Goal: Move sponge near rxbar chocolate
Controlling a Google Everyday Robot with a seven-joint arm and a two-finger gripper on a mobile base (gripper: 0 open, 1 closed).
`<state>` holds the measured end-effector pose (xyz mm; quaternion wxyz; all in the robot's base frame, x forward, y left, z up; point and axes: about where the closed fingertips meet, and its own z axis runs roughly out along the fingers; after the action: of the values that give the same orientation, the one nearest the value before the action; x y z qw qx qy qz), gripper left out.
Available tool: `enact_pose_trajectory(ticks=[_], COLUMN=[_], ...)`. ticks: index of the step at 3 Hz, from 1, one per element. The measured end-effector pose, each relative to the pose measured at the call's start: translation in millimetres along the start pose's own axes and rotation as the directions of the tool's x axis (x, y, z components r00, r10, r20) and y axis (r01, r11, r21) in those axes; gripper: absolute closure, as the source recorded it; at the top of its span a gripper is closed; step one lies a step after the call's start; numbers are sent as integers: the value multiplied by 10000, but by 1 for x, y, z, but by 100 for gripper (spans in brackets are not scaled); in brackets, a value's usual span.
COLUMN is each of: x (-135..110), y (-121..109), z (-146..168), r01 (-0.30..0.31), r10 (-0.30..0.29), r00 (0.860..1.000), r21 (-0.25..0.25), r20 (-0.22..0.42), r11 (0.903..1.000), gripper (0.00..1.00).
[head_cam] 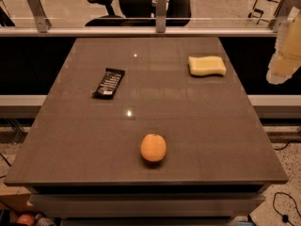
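The pale yellow sponge (207, 65) lies flat on the dark table (197, 126), at the far right. The rxbar chocolate (108, 83), a slim black bar with white lettering, lies at the left middle of the table, well apart from the sponge. My gripper (283, 65) shows as a pale blurred shape at the right edge of the view. It is beyond the table's right side, to the right of the sponge and not touching it. It holds nothing that I can see.
A round orange fruit (153, 147) sits near the table's front, in the middle. A glass rail with metal posts (161, 8) runs behind the table's far edge, with an office chair (117, 4) beyond it. Cables lie on the floor at the lower right.
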<state>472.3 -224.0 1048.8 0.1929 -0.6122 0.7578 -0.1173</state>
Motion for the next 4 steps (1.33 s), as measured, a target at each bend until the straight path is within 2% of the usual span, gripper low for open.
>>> enact_pose_trajectory(ticks=[2,4], x=[-8,-25], y=[-51,-96], z=[-2,10], r01=[678,1168], r10=[-676,-1170], r00=[9975,9931], r21=[80,290], r20=[-225,63], r11=[9977,9927], gripper=[0,0])
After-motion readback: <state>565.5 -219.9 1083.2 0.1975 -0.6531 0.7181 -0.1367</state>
